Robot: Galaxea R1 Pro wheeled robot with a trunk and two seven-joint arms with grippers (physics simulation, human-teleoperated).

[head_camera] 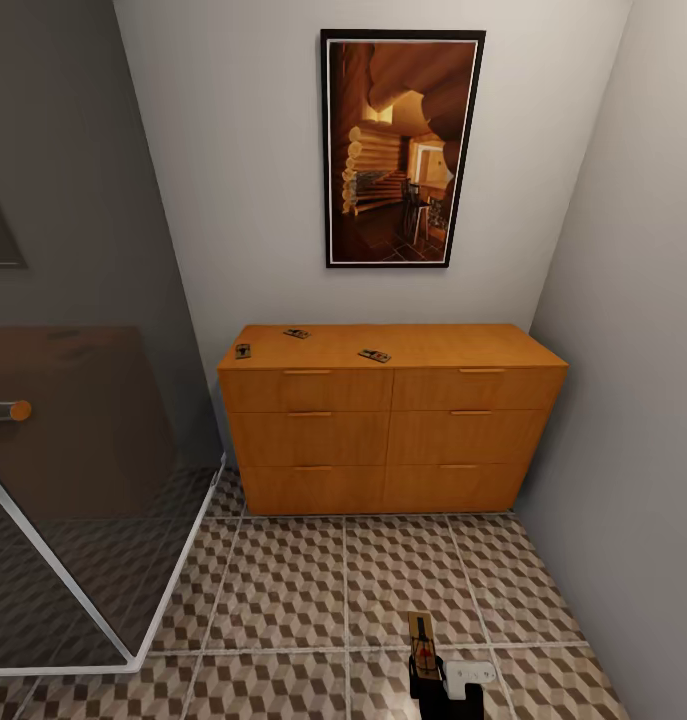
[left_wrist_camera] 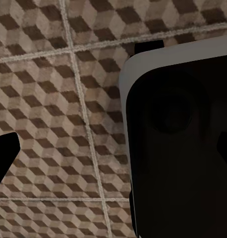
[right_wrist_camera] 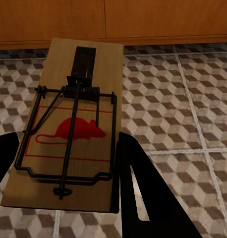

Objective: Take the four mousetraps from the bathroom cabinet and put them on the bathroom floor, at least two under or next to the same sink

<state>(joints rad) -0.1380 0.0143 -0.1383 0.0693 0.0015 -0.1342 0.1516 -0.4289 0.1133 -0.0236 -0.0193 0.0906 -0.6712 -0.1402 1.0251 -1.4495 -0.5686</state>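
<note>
While a glass shower panel (head_camera: 83, 470) bounds your left, open tiled bathroom floor (head_camera: 303, 590) runs to the cabinet (head_camera: 388, 420), which carries three mousetraps (head_camera: 243, 350) (head_camera: 297, 333) (head_camera: 374, 355) on top. Your right gripper (right_wrist_camera: 64, 163) clamps the fourth mousetrap (right_wrist_camera: 74, 124), tan board, red mouse mark. Left gripper (left_wrist_camera: 64, 148): largely cut off, jaw opening cannot be told.

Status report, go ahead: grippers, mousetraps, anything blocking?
Right gripper shut on one mousetrap, above the bathroom floor. Three mousetraps on the cabinet top. Left gripper state unclear. Nothing blocking.
</note>
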